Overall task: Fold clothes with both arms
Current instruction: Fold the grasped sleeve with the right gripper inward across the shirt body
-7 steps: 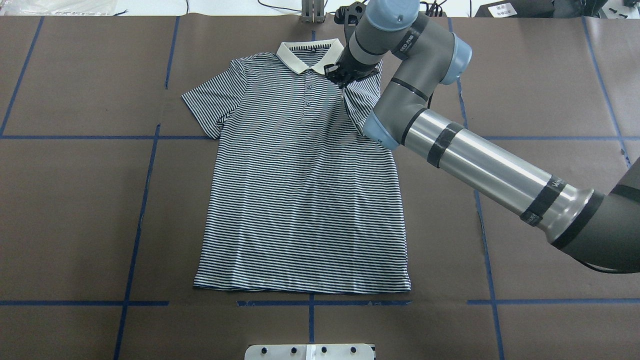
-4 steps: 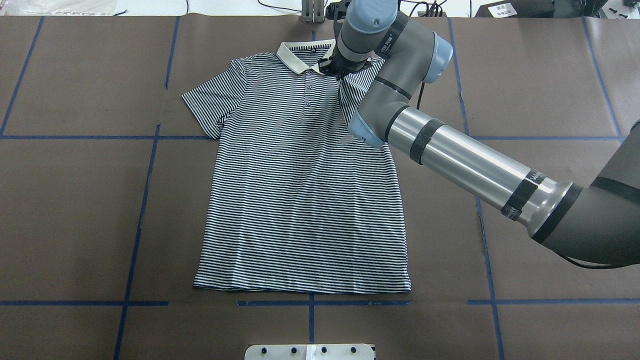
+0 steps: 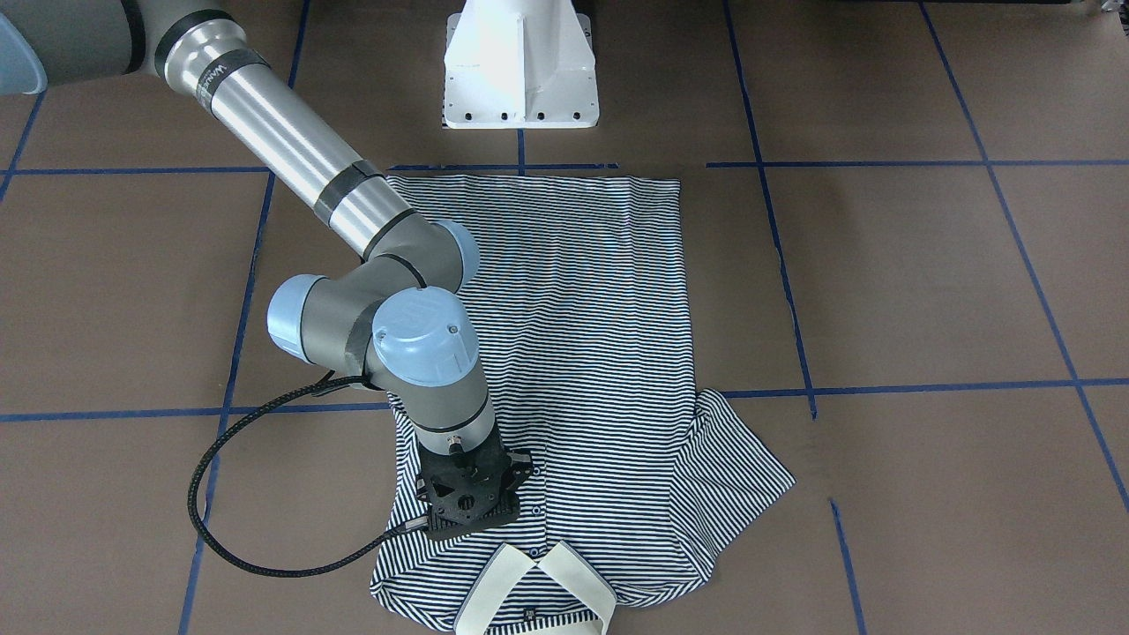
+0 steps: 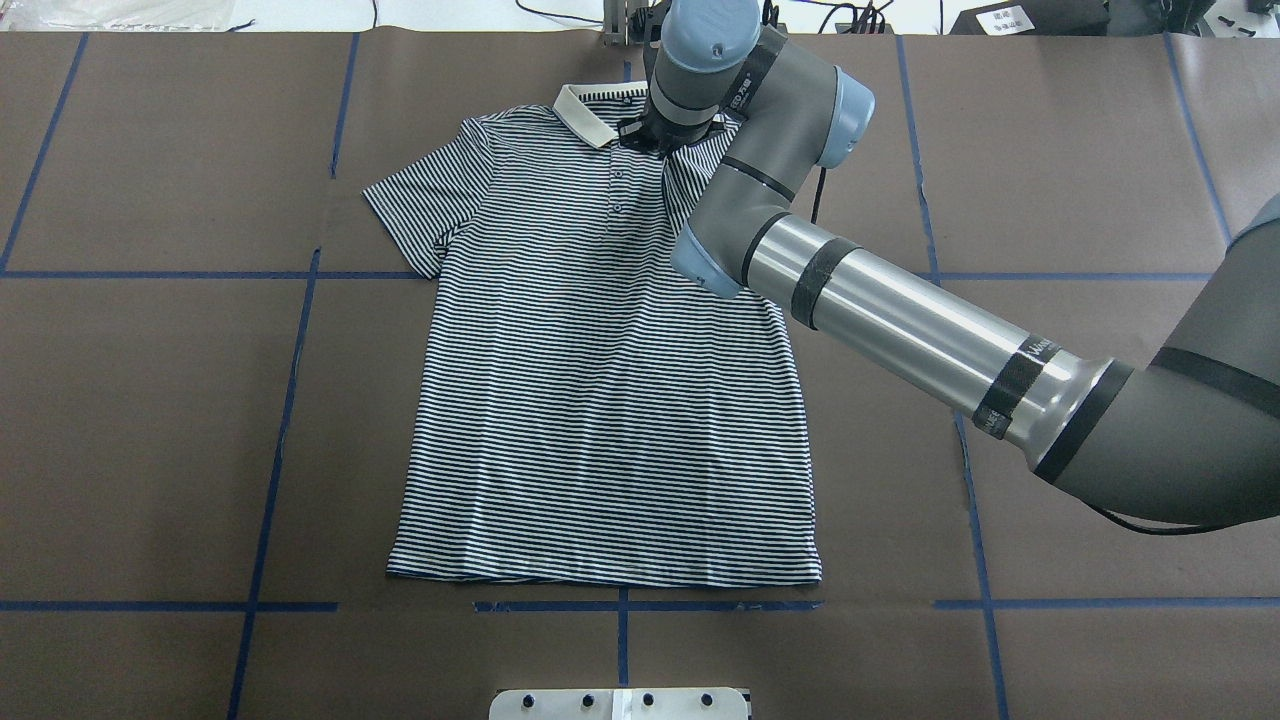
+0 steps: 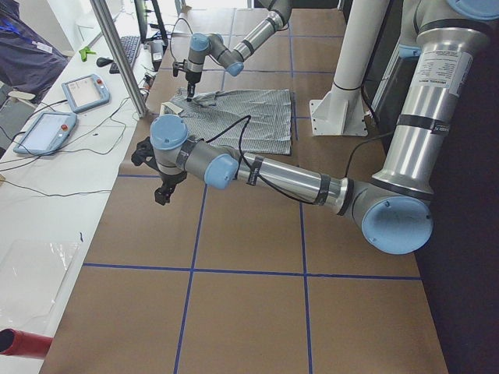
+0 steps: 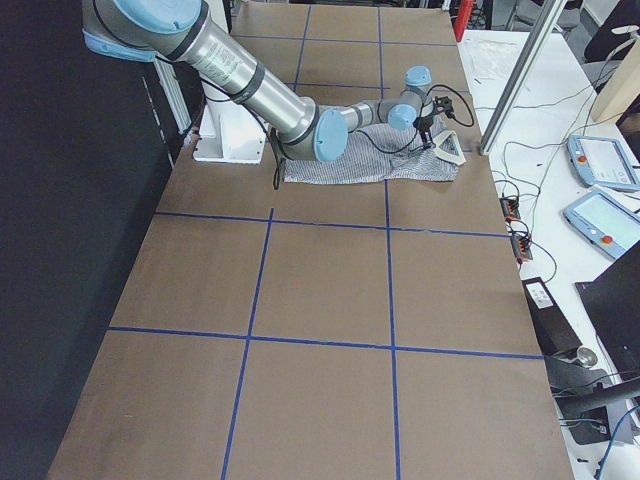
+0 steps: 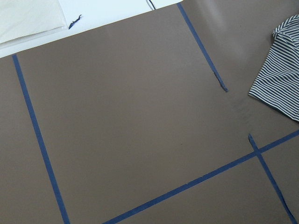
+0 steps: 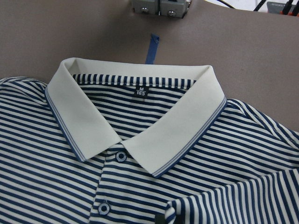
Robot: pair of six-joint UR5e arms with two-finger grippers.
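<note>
right gripper (image 3: 467, 516) is pinching the sleeve (image 8: 233, 205) folded in beside the collar (image 8: 187, 126) of the polo shirt (image 4: 600, 400) lying flat on the table (image 4: 150, 400), sleeve fold likely in hand, next needing a clean set-down and release; left gripper (image 5: 160, 191) is hovering off-shirt, jaws can't tell

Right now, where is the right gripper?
In the overhead view, the right gripper is at the table's far middle, over the shirt, beside its collar.

Right arm (image 4: 880, 320) slants over the polo shirt (image 4: 600, 400) toward its collar; table (image 4: 150, 400) leftward lies open.
</note>
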